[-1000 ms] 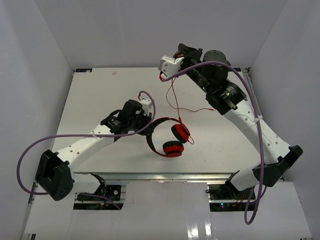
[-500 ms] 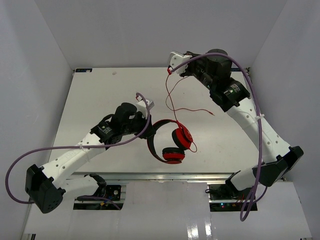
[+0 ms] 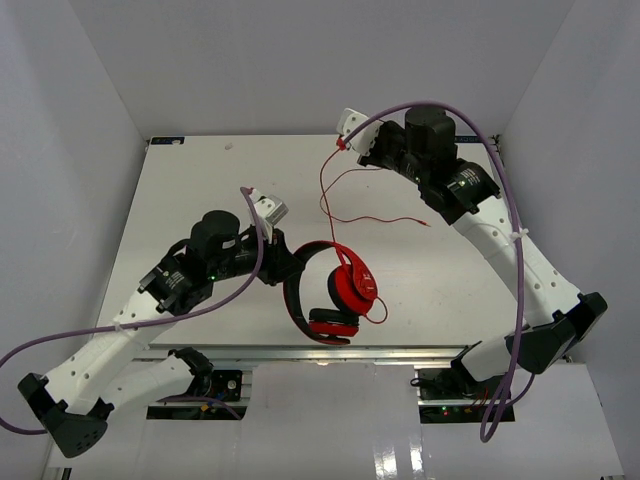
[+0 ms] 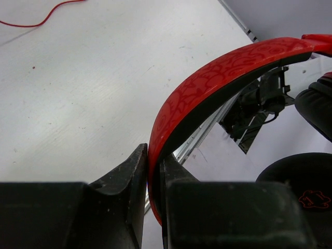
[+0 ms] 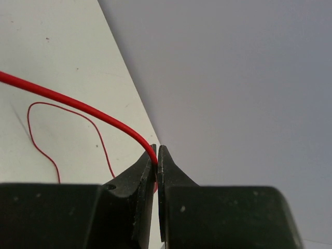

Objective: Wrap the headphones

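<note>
**Q:** What is at the left of the overhead view?

**A:** The left hand (image 3: 283,268). Its fingers are clamped on the black-lined headband (image 4: 218,72) of the red headphones (image 3: 350,285). The wrist view shows the band pinched edge-on between the two jaws.

**Q:** And at centre?

**A:** The headphones themselves, near the front edge of the white surface (image 3: 190,190). The band arcs away from the left hand, and the two earcups (image 3: 330,322) lie to the right of it.

**Q:** And at the right?

**A:** The thin red cord (image 3: 338,200) rises from the headphones to the right hand (image 3: 343,141), raised near the far edge. A side loop trails rightward. The jaws of the right hand are closed together on the cord, which leaves them in a curve.
</note>
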Controlling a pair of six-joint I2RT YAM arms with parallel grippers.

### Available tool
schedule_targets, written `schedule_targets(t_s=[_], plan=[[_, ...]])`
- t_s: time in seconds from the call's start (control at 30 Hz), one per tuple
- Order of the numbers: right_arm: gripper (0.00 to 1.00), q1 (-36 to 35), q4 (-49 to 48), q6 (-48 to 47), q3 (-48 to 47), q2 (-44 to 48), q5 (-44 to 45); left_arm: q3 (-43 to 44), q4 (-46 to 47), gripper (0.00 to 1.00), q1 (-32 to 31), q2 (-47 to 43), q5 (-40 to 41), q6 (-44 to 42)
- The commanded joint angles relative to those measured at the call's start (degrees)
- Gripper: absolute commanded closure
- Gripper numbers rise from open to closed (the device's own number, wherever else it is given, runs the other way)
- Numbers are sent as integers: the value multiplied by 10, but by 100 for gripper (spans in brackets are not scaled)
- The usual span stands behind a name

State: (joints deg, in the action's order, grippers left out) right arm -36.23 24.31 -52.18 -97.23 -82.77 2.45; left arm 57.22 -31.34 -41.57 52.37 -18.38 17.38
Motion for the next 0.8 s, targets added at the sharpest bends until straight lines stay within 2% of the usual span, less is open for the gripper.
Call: schedule_targets(t_s=[0.0,0.13,0.27,0.57,0.77], plan=[[92,32,31,66,22,21,-51,63,-7,100,-4,-41,-30,15],[92,82,56,117,39,25,-119,94,-13,100,-3,-46,-25,31],[92,124,74,154,71,48,-233,133,-8,100,-4,-34,9,54],[91,127,60,225,180,125,-515,217,51,100,-4,48,48,125],[90,136,-2,302,212,141,-620,278,83,100,-3,117,71,186]])
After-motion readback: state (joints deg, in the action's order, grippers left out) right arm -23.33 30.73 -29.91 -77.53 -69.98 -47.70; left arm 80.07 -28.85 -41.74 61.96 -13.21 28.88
